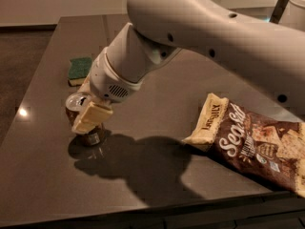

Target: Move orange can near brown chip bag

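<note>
Although set against orange can [76,102] with gripper [90,123] (grasp state: cannot tell), yet to carry it to brown chip bag [257,144], well apart from gripper.

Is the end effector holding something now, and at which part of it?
It cannot be told. The end effector is against the side of the orange can, which stands on the table, but no firm hold shows.
</note>
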Motion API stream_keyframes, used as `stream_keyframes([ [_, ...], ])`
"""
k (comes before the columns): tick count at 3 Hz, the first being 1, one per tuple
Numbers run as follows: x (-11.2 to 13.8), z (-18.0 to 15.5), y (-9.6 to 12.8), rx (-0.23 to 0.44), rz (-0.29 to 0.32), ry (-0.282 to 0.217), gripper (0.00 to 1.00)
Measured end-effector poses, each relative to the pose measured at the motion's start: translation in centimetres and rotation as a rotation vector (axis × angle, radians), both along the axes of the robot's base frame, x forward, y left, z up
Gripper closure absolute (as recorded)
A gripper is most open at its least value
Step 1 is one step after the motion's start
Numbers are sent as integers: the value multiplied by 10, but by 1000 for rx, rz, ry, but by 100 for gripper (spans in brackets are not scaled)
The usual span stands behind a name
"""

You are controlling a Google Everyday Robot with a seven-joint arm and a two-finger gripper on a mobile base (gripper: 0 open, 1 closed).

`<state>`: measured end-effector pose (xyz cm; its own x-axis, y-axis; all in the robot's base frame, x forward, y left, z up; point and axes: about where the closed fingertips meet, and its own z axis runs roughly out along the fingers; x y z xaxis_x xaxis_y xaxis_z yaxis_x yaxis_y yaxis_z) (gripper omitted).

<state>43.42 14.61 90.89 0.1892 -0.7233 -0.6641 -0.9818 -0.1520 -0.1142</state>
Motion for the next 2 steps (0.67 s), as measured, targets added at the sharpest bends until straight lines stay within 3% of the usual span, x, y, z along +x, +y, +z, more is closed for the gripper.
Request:
stream_keyframes([
  [2,14,11,-24,9,-55,29,88],
])
